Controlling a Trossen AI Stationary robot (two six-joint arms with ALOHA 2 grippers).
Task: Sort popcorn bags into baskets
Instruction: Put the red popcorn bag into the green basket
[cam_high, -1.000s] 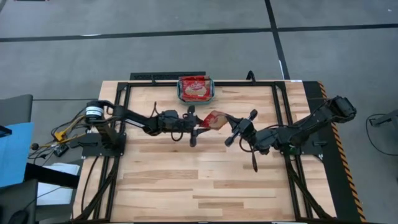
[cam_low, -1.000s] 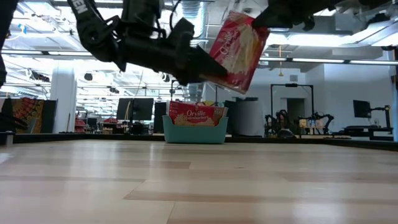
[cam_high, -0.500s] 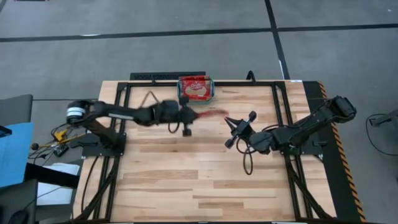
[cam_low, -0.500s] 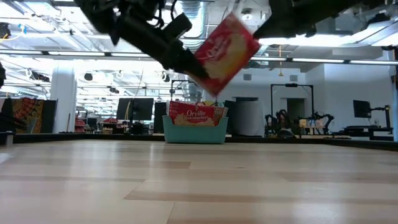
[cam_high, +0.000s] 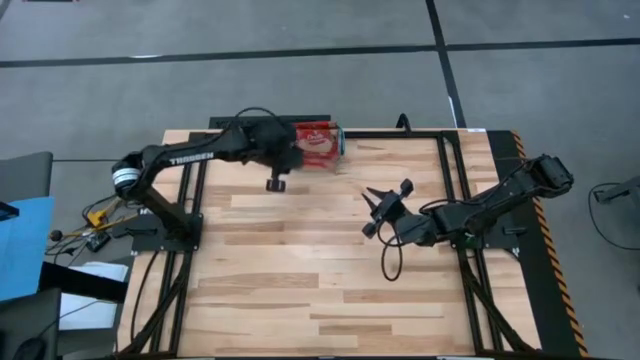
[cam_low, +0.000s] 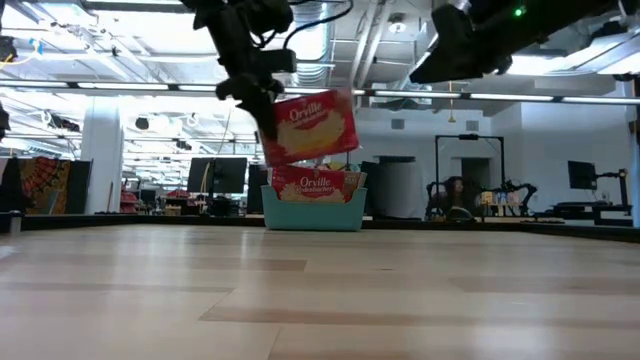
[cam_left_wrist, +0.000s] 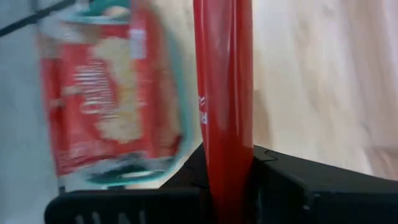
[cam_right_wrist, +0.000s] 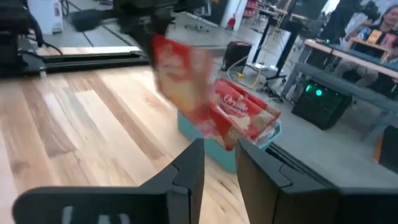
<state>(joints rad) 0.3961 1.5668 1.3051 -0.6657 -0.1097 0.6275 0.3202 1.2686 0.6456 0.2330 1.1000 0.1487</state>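
Comparing this moment with the two before it, the legend reads:

Left gripper (cam_high: 292, 150): at 12 o'clock on the table (cam_high: 320, 290), just beside the basket; it has swung there from the table's centre, where it met the right arm a second ago.
Left jaws: clamped on one edge of the held bag (cam_low: 305, 126); in the left wrist view the packet (cam_left_wrist: 222, 99) stands edge-on between the dark fingers (cam_left_wrist: 292, 186).
Held bag: red packet with a cream label, in the air and slightly tilted, directly above the basket in the low view; a second ago it hung at mid-table between both grippers, steeply tilted.
Basket (cam_low: 311, 211): teal bin at the table's far edge, 12 o'clock; unmoved across all frames.
Bag in basket (cam_low: 317, 184): red packet standing up out of the rim, label facing the low camera; same place as before. Further packets under it cannot be told.
Right gripper (cam_high: 384, 208): toward 3 o'clock of centre, well apart from the held bag it touched a second ago.
Right jaws: parted by a narrow gap, empty; fingers (cam_right_wrist: 186, 171) aim at the basket in the right wrist view.
Background: a room with desks and monitors beyond the table.
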